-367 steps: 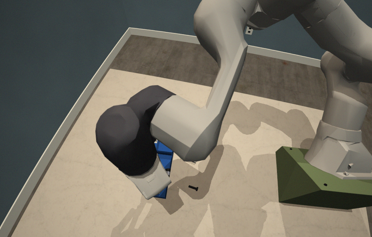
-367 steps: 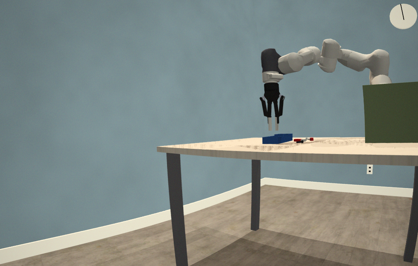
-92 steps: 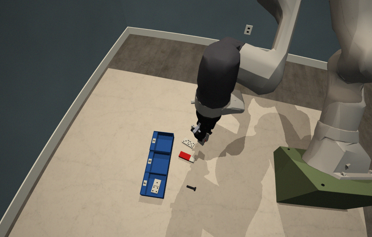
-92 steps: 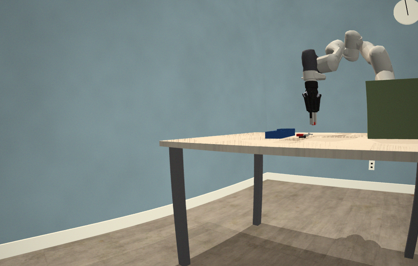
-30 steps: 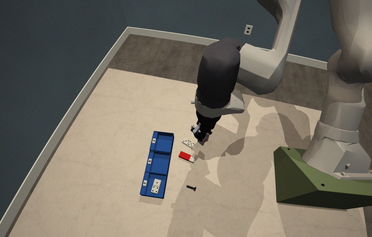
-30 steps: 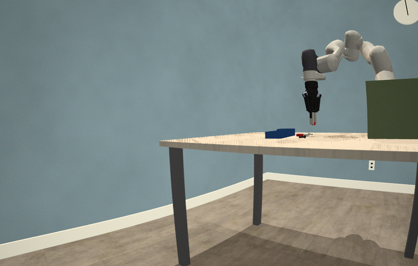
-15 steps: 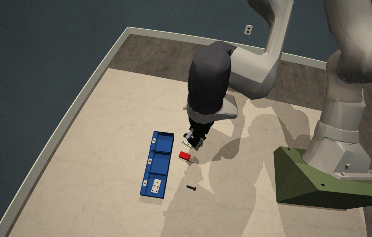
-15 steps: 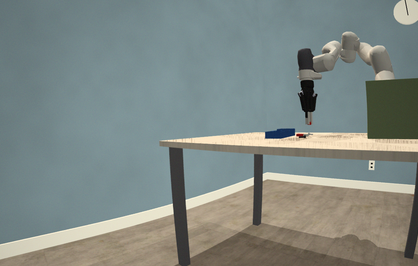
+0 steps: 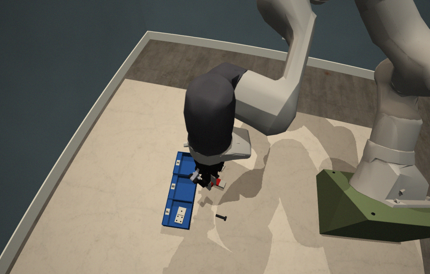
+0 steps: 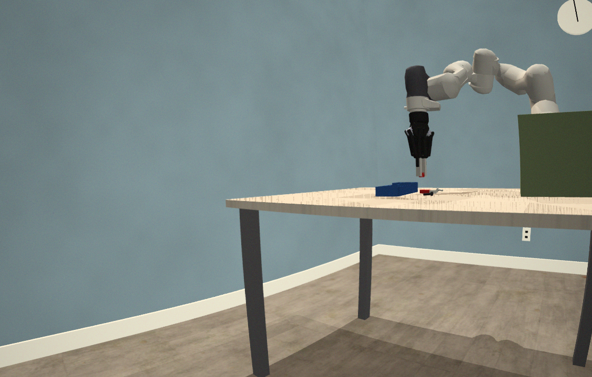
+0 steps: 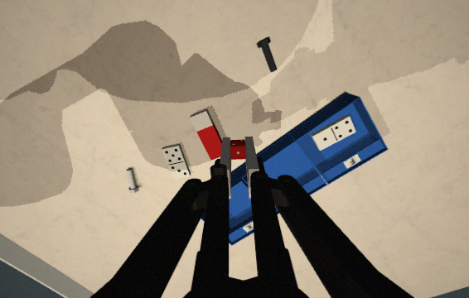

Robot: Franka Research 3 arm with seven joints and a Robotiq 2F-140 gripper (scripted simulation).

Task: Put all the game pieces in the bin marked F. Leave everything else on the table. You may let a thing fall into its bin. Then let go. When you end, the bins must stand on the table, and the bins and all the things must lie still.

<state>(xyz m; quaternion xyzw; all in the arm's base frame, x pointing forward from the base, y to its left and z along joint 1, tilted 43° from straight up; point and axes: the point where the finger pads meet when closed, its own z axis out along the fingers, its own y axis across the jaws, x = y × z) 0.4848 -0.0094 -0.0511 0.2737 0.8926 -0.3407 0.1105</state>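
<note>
My gripper (image 9: 210,184) (image 10: 421,170) (image 11: 238,148) is shut on a small red die (image 10: 423,175) (image 11: 238,152) with white pips. It holds the die above the table, beside the row of blue bins. Bin F (image 9: 186,204) (image 11: 335,156) is the end bin, and a white domino (image 9: 180,215) (image 11: 334,133) lies flat in it. A second white domino (image 11: 176,161) lies on the table; the arm hides most or all of it in the top view. A red-and-white block (image 9: 222,184) (image 10: 424,191) (image 11: 210,141) lies close to the fingers in the wrist view.
The middle bin (image 9: 182,189) and the far bin (image 9: 185,166) adjoin bin F in one row and show no contents; the arm partly covers the far one. A black bolt (image 9: 221,217) (image 11: 268,55) and a small silver bolt (image 11: 132,180) lie on the table. The green base (image 9: 340,204) stands right.
</note>
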